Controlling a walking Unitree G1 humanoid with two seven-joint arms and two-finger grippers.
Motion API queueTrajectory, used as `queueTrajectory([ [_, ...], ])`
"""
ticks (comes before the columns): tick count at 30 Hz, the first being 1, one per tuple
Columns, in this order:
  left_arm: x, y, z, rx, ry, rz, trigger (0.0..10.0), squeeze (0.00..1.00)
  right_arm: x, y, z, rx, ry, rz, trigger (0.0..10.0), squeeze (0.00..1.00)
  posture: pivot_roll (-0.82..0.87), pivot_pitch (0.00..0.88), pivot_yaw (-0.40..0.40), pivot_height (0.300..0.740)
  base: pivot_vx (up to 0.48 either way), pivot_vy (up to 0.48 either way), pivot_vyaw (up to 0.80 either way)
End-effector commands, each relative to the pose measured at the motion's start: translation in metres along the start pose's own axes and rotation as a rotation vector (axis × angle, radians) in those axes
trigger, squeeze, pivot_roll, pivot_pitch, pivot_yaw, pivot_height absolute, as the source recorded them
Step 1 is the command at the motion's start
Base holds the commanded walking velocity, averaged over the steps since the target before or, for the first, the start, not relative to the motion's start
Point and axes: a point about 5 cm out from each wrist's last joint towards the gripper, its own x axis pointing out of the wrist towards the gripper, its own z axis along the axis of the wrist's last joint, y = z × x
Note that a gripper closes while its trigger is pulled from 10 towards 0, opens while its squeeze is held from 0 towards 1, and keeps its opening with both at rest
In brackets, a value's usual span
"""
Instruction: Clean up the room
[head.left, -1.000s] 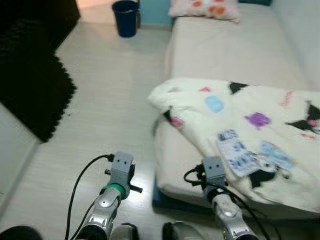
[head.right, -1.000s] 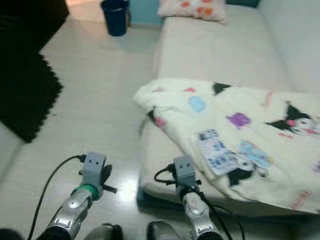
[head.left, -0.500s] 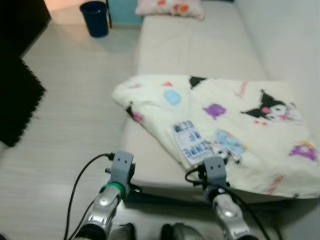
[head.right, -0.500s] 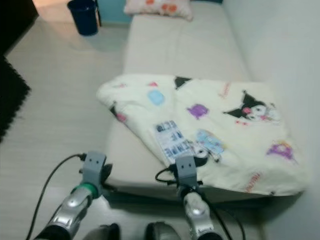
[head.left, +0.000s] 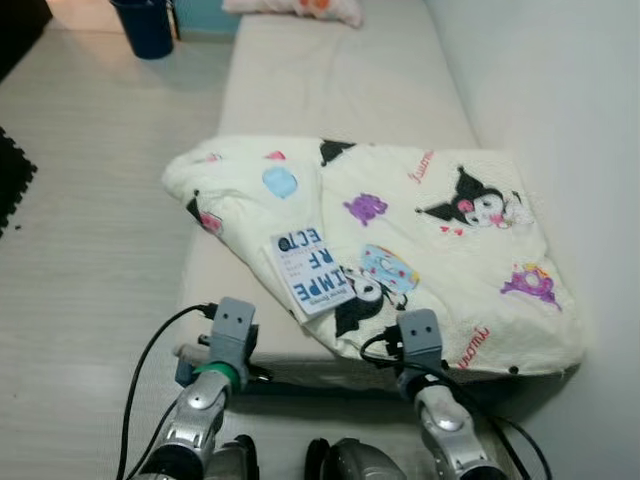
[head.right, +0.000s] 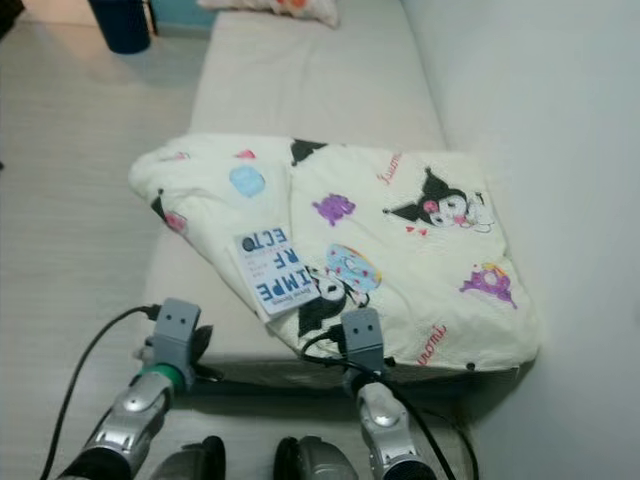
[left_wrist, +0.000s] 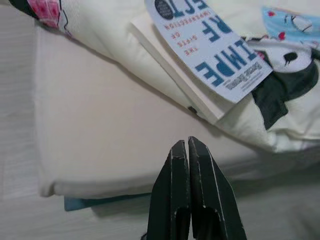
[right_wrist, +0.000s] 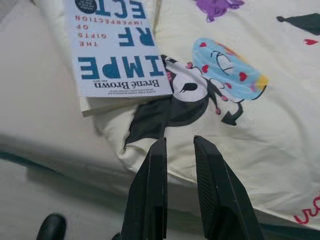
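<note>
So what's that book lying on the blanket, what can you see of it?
The book is a thin white paperback with big blue letters, small red ones and a dark round badge on its cover. It lies flat and closed, cover up, askew on the cartoon-print blanket near the bed's front edge. Neither gripper touches it.

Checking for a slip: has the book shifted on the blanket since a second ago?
No. The book lies beside the same black cartoon figure on the blanket; the camera moved.
</note>
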Motion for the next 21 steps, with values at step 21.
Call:
queueTrajectory([
  [21, -0.003, 0.009, 0.003, 0.074, -0.032, 0.017, 10.0, 0.00, 0.002, -0.002, 0.000, 0.063, 0.020, -0.034, 10.0, 0.00, -0.01, 0.154, 0.010, 0.740, 0.000, 0.137, 0.00],
])
